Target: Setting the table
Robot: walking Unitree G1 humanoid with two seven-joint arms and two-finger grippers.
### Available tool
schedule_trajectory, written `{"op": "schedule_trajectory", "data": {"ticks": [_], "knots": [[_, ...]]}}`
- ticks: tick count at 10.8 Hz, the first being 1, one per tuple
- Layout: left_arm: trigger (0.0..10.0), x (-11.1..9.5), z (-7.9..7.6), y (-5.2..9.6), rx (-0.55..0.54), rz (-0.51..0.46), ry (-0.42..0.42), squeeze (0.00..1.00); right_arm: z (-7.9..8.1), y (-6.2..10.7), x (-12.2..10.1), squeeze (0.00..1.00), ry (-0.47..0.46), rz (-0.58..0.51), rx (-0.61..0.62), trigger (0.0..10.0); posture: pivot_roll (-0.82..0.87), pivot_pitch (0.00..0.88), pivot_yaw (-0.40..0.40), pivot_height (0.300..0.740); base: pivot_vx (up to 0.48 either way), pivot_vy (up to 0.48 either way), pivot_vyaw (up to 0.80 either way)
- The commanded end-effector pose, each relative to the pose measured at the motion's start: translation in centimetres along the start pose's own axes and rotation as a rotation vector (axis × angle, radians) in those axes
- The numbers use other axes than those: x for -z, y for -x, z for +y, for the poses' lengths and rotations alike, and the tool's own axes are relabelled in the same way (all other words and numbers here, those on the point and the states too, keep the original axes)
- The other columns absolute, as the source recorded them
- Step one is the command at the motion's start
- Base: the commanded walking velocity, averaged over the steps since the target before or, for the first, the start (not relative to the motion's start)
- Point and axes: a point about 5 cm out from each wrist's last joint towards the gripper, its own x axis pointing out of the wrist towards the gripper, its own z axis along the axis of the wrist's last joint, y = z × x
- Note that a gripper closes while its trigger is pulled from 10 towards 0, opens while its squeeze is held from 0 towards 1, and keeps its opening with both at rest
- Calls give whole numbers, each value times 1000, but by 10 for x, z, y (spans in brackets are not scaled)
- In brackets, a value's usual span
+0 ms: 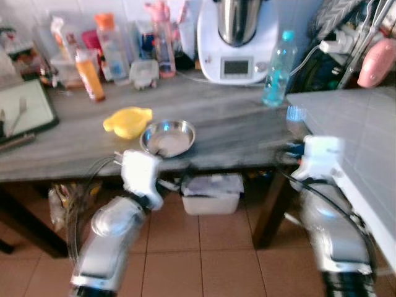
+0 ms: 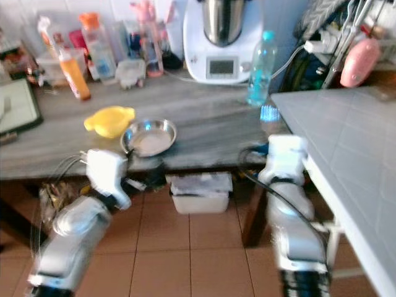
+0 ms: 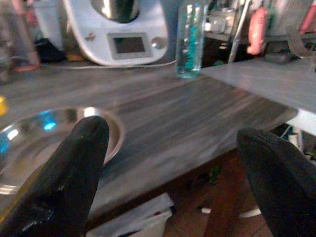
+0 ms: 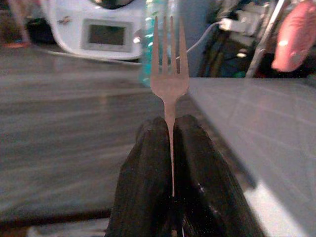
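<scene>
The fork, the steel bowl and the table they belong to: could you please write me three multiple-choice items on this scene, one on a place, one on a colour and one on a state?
1. Where is the steel bowl?
A. On the tiled floor
B. On the wooden table, near its front edge, beside the yellow dish
C. On the white appliance

2. What colour is the cap of the clear water bottle?
A. Blue
B. Red
C. Black

3. How does the right gripper stand?
A. Open and empty
B. Shut on a spoon
C. Shut on the fork, tines pointing away from the wrist

Answers: 1 B, since the head views show the bowl on the table next to the yellow dish. 2 A, since the bottle's top is blue. 3 C, since the right wrist view shows both black fingers pressed on the fork's handle.
</scene>
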Motion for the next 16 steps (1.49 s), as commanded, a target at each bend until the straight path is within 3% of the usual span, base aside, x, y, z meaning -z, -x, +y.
{"op": "schedule_trajectory", "data": {"ticks": [1, 9, 11, 13, 16], "knots": [[10000, -4, 9, 4, -26, -1, -28, 0, 9, -1, -7, 0, -10, -26, -24, 10000, -26, 38, 26, 740, 379, 0, 0], [10000, -6, 10, 6, -6, -3, -28, 0, 16, -1, -6, 0, -27, -21, -50, 10000, -21, 33, 30, 740, 333, 0, 0], [10000, -11, 16, 16, -16, -19, -40, 0, 20, 0, -5, 0, -39, -13, -80, 10000, -6, 35, 33, 740, 0, 0, 0], [10000, -12, 22, 29, 31, 24, -63, 0, 31, 4, 1, 0, -45, 20, -148, 10000, 1, 41, 31, 740, 0, 0, 0], [10000, -8, 17, 58, 253, 141, -92, 0, 46, 9, 8, 0, -75, 83, -272, 10000, 2, 44, 27, 740, 0, 0, 0]]}}
